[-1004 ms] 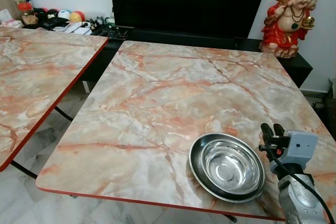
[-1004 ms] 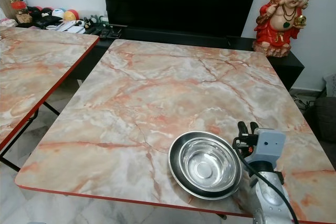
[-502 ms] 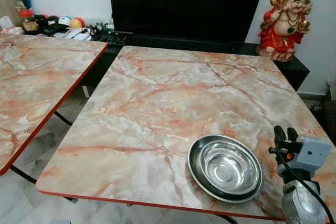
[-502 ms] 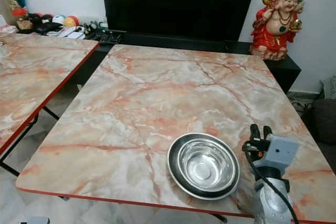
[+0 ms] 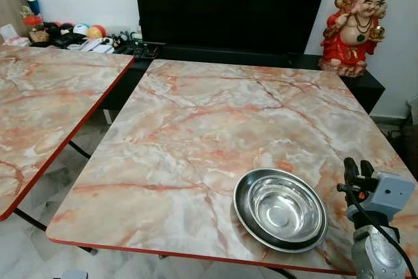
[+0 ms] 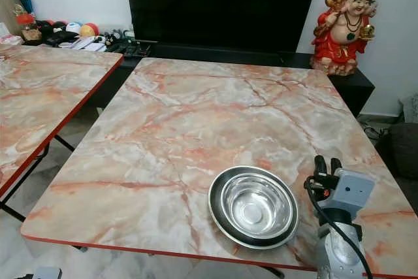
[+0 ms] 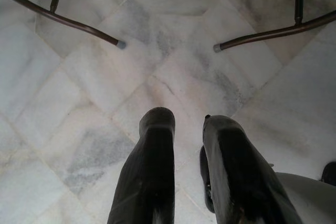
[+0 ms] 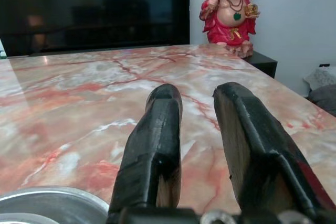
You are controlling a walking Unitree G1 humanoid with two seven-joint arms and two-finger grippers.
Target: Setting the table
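Bowl [image 5: 281,208] sits on bench [image 5: 215,135]; right end effector [image 5: 358,169] just beside it, empty, fingers narrowly apart; left end effector [image 7: 189,124] likewise, over floor [image 7: 79,93].

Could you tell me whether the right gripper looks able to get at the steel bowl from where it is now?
Probably yes. The right gripper hovers over the table just beside the steel bowl, fingers slightly apart and holding nothing. Nothing lies between them, so a short move toward the rim should do.

left pincer [image 7: 189,129] parted over marble floor [image 7: 79,93], empty.
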